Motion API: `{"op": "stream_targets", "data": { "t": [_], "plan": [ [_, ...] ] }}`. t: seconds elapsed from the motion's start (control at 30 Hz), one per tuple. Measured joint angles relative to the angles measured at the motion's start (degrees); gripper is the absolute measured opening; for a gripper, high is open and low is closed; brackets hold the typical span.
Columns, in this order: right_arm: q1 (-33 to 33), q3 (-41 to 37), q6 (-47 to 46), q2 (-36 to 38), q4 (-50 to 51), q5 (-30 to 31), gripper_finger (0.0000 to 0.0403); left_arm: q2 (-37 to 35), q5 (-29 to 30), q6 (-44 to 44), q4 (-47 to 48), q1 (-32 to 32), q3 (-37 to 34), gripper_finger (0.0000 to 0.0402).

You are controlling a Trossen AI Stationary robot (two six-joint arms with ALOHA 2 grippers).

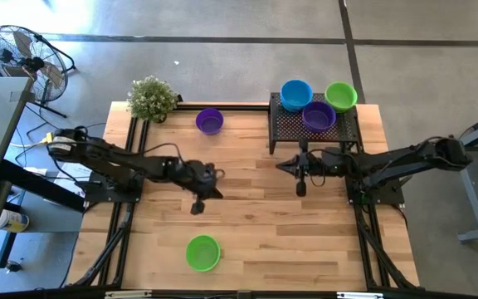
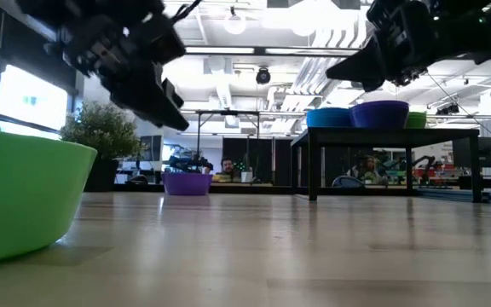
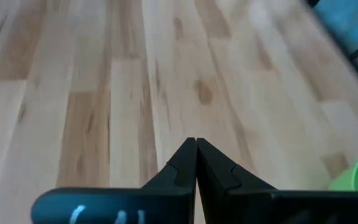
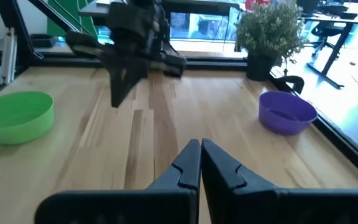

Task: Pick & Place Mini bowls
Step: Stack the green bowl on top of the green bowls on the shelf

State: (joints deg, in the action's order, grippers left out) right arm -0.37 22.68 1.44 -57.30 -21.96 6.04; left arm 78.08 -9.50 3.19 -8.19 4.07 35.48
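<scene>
Three mini bowls sit on the black mesh stand (image 1: 314, 129) at the far right: a blue one (image 1: 296, 94), a green one (image 1: 341, 95) and a purple one (image 1: 319, 115). A purple bowl (image 1: 210, 121) rests on the table at the far middle, and a green bowl (image 1: 203, 252) near the front edge. My left gripper (image 1: 217, 172) hangs shut over the table's middle, holding nothing. My right gripper (image 1: 279, 165) is shut and empty just in front of the stand. The fingertips of each meet in the wrist views (image 3: 196, 144) (image 4: 200, 146).
A small potted plant (image 1: 152, 98) stands at the table's far left corner. Black frame rails (image 1: 123, 241) run along the table's sides. Bare wood lies between the two grippers and across the near half, apart from the green bowl.
</scene>
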Motion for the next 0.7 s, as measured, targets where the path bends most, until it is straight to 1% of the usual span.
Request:
{"op": "stream_targets", "data": {
  "t": [0.07, 0.13, 0.23, 0.33, 0.53, 0.63, 0.7],
  "plan": [
    [1.1, -0.2, 0.0, 0.0, 0.3, 1.3, 0.0004, 0.0, 4.2, 0.1, 7.9, 2.9, 3.7, 0.0001],
    [2.3, -0.1, 0.2, 0.0, 0.1, 2.7, 0.0004, 0.0, 7.1, 1.5, 14.1, 5.8, 6.6, 0.0003],
    [3.8, -0.1, 1.3, 0.0, -0.4, 5.0, 0.0001, 0.0, 8.2, 6.3, 19.8, 9.7, 9.4, 0.0022],
    [5.0, -0.1, 1.4, 0.0, -0.5, 6.9, 0.0001, 0.0, 8.3, 13.1, 24.6, 13.6, 10.7, 0.0057],
    [7.6, -0.1, 1.4, 0.0, -0.8, 7.8, 0.0, 1.3, 8.5, 25.7, 30.0, 21.1, 11.9, 0.0138],
    [8.7, -0.1, 1.7, 0.0, -1.7, 7.8, 0.0, 2.4, 8.5, 30.4, 29.4, 24.5, 11.9, 0.0159],
    [9.2, -0.1, 2.5, 0.0, -2.5, 7.8, 0.0, 3.8, 8.0, 33.5, 29.0, 26.3, 11.9, 0.0162]
  ]
}}
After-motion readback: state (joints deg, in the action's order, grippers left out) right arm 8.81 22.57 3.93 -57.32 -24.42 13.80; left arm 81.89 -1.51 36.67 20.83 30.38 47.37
